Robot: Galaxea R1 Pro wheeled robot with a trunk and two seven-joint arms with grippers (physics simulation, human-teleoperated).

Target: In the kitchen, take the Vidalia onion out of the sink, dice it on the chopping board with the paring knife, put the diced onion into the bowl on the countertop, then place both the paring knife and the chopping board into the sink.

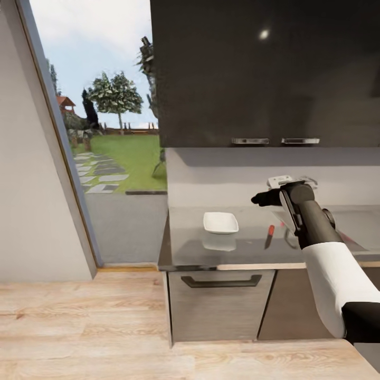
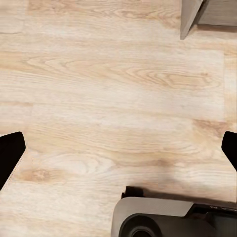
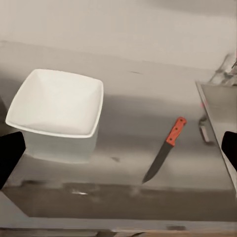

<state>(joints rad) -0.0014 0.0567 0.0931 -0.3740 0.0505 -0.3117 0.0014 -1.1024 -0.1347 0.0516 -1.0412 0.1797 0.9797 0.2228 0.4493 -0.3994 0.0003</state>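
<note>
Reaching over the countertop (image 1: 248, 248) with the right gripper (image 3: 118, 148), fingers spread wide and holding nothing.
One bowl (image 3: 57, 111) and one paring knife (image 3: 165, 148) lie apart on the glossy grey top (the knife nearer the sink's (image 3: 219, 111) steel edge); the left gripper (image 2: 118, 148) hangs over wooden floor (image 2: 108, 84), its two fingertips (image 2: 10, 153) equally spread.

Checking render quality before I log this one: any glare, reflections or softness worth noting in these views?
Head view: a bright glint on the glossy upper cabinet; the bowl mirrors in the shiny countertop. Right wrist view: bowl and knife read clearly, the far wall soft. Left wrist view: evenly lit wooden floor.
</note>
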